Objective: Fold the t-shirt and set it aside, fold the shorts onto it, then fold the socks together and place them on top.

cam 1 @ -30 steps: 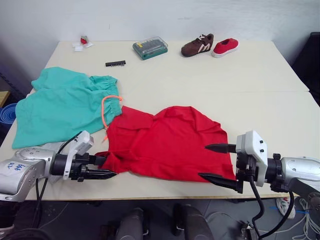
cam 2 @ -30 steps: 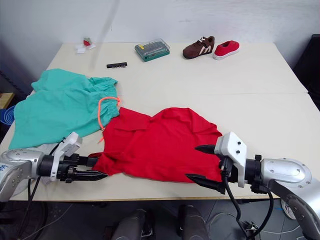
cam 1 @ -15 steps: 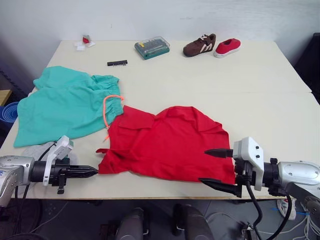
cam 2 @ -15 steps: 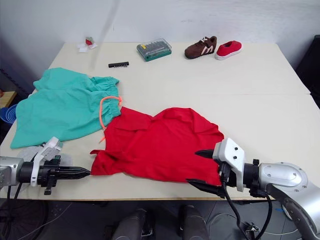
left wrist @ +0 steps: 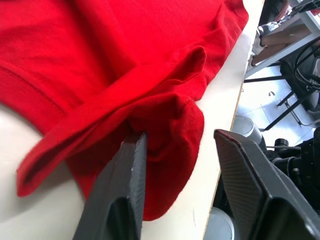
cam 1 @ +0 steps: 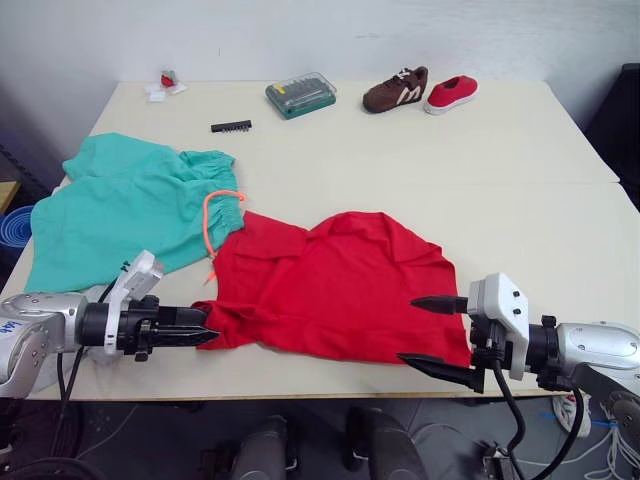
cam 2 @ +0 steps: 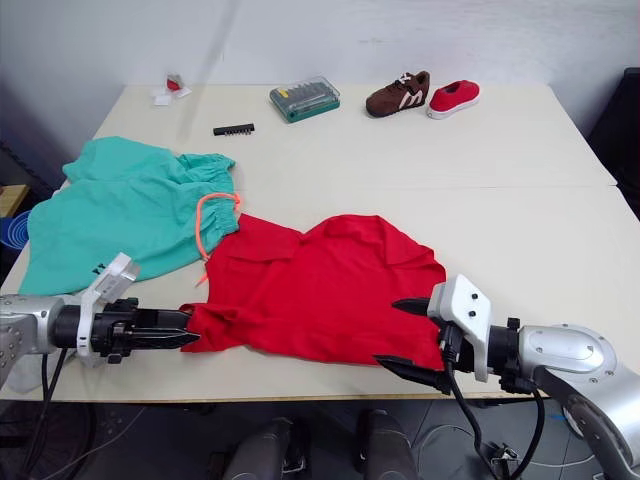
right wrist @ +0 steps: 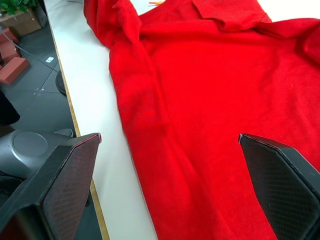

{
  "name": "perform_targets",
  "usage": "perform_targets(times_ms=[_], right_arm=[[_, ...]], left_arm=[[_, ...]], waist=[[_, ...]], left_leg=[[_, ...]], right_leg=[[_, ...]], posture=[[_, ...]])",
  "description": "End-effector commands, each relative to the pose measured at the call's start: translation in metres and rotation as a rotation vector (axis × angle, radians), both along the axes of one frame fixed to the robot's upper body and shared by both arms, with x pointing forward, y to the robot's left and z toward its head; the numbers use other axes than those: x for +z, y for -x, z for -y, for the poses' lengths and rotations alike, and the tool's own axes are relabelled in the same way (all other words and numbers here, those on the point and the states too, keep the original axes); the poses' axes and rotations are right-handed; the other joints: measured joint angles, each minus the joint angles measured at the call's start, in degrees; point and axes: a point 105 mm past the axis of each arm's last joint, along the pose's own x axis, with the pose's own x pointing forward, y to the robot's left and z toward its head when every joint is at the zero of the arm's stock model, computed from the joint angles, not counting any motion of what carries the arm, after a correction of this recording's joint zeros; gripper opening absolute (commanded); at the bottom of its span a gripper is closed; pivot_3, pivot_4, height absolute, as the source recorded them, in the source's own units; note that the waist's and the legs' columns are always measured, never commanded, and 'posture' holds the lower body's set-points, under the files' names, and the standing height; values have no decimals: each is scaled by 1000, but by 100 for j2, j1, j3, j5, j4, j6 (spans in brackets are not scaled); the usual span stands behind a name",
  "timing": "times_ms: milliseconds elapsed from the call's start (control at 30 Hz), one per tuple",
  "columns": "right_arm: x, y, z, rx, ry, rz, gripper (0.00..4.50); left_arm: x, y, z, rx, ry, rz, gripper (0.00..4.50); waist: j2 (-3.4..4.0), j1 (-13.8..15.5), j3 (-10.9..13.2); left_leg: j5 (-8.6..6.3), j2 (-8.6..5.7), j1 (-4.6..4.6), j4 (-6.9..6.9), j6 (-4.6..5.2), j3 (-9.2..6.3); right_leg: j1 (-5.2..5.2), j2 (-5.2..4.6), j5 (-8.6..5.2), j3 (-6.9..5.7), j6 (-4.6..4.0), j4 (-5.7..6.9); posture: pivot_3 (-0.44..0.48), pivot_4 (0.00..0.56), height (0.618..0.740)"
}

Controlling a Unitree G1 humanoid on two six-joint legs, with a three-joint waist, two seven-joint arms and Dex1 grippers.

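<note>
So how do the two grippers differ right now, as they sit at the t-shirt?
The left gripper sits at the t-shirt's bunched sleeve end, its fingers parted narrowly, one finger under a fold of cloth. The right gripper sits at the opposite corner, fingers spread wide over flat cloth. The left one touches the shirt; whether the right touches is unclear. Both are open, low at the table's near edge, pointing inward toward each other.

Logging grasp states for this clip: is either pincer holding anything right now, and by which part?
Nothing is held. The left pincer is open, its fingers straddling a bunched sleeve fold of the t-shirt but not clamped. The right pincer is open wide at the shirt's near right corner.
</note>
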Motion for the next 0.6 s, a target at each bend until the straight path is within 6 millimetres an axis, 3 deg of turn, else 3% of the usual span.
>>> perform_targets(times_ms=[33,100,267,433,600], right_arm=[[6,1,-1,1,-4,31,4500],[7,0,-1,-4,-9,31,4500],[8,1,0,-12,-13,31,4500],[6,1,-1,-18,-18,28,4500],[4,-1,-3,-19,-23,28,4500]], left_arm=[[-8,-3,4,-7,-30,12,1949],[-11,-2,2,-5,-30,8,1557],[-15,6,-22,39,-23,-40,42],[-19,7,-48,96,-24,-37,14],[-27,4,-46,97,-60,-34,14]], waist=[[0,2,0],[0,-2,0],[0,-21,0],[-1,-4,-1],[-3,-2,-2]], left_leg=[[0,0,0,-1,0,0],[0,0,0,-2,0,0],[1,0,0,-4,-1,1],[2,1,-20,1,-1,1],[1,1,-41,2,-1,0]], right_leg=[[0,0,0,0,0,0],[0,0,0,-1,0,0],[-3,0,0,0,-1,0],[-26,0,-1,0,-3,6],[-44,-1,-1,0,-2,4]], posture=[[0,150,740],[0,150,740],[0,150,740],[0,150,740],[0,150,740]])
